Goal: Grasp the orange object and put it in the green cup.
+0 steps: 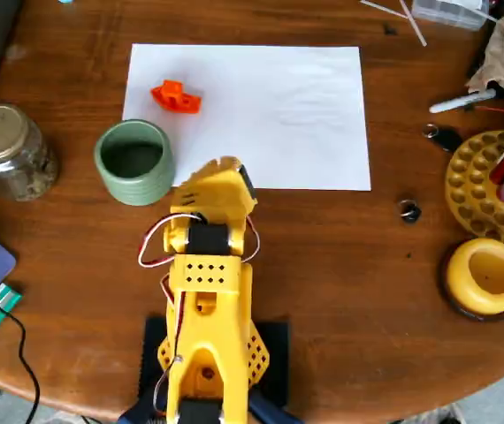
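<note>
The small orange object [176, 96] lies on a white sheet of paper [270, 115], near the sheet's upper left corner. The green cup [134, 162] stands upright just off the sheet's lower left corner, its dark inside showing nothing in it. My yellow arm rises from the table's near edge, folded up. Its gripper [228, 170] points at the sheet's lower edge, right of the cup and well short of the orange object. The arm's body covers the jaws, so I cannot tell how they stand. Nothing shows in the gripper.
A glass jar [9, 150] with a metal lid stands left of the cup. A yellow ring-shaped dish [486, 276] and a yellow pen holder [491, 190] stand at the right edge. A white marker [460, 103] and a small metal bit [408, 210] lie right of the sheet.
</note>
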Motion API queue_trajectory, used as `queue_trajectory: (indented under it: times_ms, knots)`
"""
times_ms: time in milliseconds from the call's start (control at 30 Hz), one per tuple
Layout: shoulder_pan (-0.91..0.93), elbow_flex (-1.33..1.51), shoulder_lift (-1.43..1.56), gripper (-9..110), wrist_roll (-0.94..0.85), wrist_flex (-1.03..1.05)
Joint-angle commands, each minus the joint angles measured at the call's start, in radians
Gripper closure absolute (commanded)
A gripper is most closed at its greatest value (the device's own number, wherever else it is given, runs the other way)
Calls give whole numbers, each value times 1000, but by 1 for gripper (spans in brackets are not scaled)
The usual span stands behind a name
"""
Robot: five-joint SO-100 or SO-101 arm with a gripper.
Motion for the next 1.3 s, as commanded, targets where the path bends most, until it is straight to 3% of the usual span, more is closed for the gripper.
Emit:
queue_trajectory:
  times_ms: [0, 133, 400, 1033, 1267]
  knots:
    - [-18, 0, 5, 102, 98, -130]
    - [-38, 0, -55, 102, 155, -311]
    - [-114, -20, -495, 102, 235, -762]
    - [-199, -370, -1221, 102, 268, -1052]
    - [-202, -434, -1470, 102, 281, -1269]
